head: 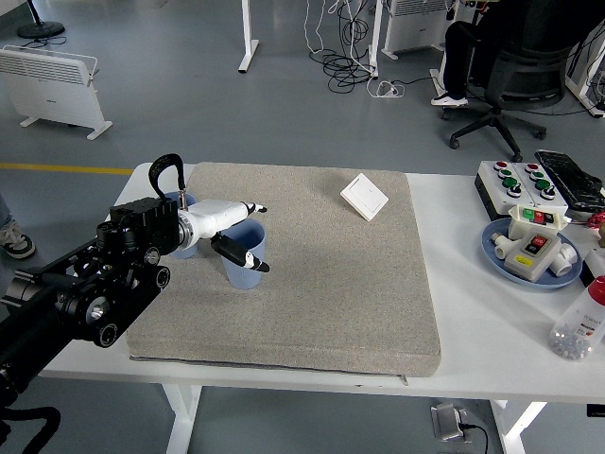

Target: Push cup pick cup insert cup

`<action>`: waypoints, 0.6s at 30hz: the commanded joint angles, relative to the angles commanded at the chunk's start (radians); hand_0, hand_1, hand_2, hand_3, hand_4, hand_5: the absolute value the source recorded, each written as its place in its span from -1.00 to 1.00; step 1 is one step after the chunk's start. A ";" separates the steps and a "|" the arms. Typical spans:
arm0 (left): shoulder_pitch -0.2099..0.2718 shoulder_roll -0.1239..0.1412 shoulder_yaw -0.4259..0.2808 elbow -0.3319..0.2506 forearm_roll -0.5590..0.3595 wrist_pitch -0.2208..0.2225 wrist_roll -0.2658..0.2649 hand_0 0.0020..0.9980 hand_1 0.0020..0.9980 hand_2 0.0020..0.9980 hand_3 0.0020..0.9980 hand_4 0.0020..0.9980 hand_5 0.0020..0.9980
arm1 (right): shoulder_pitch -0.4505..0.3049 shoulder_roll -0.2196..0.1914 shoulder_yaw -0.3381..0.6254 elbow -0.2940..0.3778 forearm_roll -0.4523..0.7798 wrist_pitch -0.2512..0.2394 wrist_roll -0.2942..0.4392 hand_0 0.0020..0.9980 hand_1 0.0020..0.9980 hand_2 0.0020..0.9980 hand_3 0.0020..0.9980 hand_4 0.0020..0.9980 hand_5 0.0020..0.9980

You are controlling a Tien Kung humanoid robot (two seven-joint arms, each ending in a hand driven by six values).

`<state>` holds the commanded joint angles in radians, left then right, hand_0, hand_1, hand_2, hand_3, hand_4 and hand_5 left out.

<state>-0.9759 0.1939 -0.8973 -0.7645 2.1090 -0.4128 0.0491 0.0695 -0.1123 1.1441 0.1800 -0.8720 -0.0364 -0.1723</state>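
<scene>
Two blue cups stand on the left part of the grey mat (312, 284). The nearer cup (242, 271) is upright with my left hand (251, 235) around its upper part. The straight fingers (248, 207) lie along its far side and the thumb (242, 254) crosses its near side, and I cannot tell whether they press on it. The other cup (188, 242) stands to the left, mostly hidden behind my forearm, with only its rim and a strip of wall showing. My right arm is out of view.
A white switch plate (364, 196) lies at the mat's back right. On the table's right are a button box (522, 182), a blue plate (492, 252) with parts, and a clear bottle (579, 326). A person sits in a chair far behind.
</scene>
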 joint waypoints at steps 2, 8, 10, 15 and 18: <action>-0.003 -0.003 -0.001 0.012 0.019 0.007 -0.007 0.71 0.85 1.00 0.99 0.99 0.01 | 0.000 0.000 -0.001 0.000 0.000 0.000 0.000 0.51 0.25 0.25 0.12 -0.85 -0.11; -0.003 -0.003 0.004 0.017 0.024 0.007 -0.017 0.37 0.65 0.97 0.84 0.75 -0.34 | 0.000 -0.001 -0.001 0.000 0.000 0.000 0.000 0.51 0.25 0.25 0.12 -0.85 -0.10; -0.003 -0.004 0.005 0.020 0.020 0.009 -0.020 0.37 0.65 0.97 0.84 0.75 -0.34 | 0.000 -0.001 -0.001 0.000 -0.001 0.000 0.000 0.51 0.25 0.25 0.12 -0.85 -0.10; 0.001 -0.002 0.010 0.023 0.009 0.026 -0.035 0.09 0.46 0.78 0.63 0.43 -0.69 | -0.001 -0.001 -0.002 0.000 -0.004 0.000 -0.001 0.51 0.25 0.25 0.12 -0.85 -0.10; 0.004 -0.001 0.012 0.025 0.015 0.032 -0.044 0.09 0.46 0.78 0.63 0.43 -0.69 | -0.002 0.000 -0.002 0.000 -0.004 0.000 -0.001 0.51 0.25 0.25 0.12 -0.85 -0.10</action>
<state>-0.9720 0.1933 -0.8853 -0.7399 2.1237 -0.3805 0.0050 0.0680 -0.1126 1.1422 0.1800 -0.8764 -0.0362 -0.1735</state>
